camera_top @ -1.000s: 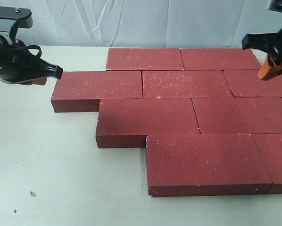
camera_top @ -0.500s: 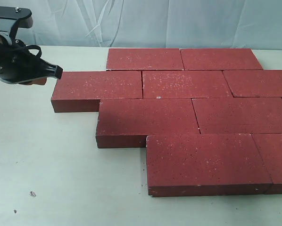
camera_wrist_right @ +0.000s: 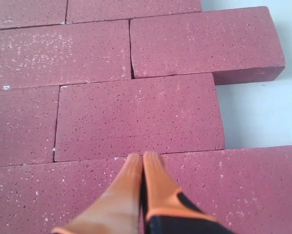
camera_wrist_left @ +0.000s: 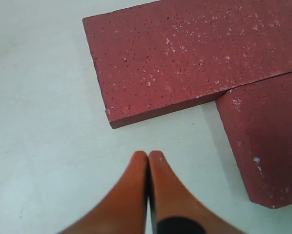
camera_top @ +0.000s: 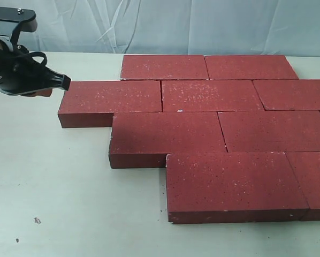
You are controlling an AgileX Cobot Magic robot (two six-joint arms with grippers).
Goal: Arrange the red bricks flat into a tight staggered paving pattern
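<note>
Bricks fill most of the scene: the red bricks [camera_top: 213, 134] lie flat on the pale table [camera_top: 53, 176] in four staggered rows, edges touching. The far row has two. The next row has three and juts out to the left. The third row has two. The near row has two and sits furthest right, with its right brick cut off by the picture edge. A pale curtain [camera_top: 176, 27] hangs behind the table.

The left gripper [camera_top: 67, 82] hangs at the far left, just beside the end of the leftmost brick [camera_top: 111, 97] and apart from it. Seen from the wrist, the left gripper [camera_wrist_left: 148, 155] has its orange fingers pressed together over bare table with nothing between them.

The right gripper [camera_wrist_right: 142, 157] also has its fingers pressed together and empty. It sits over the bricks near a seam between two rows; it does not touch them.

A second ago the right gripper showed at the far right of the exterior view, above the bricks. It is out of that view now. The left gripper and the bricks are where they were.
</note>
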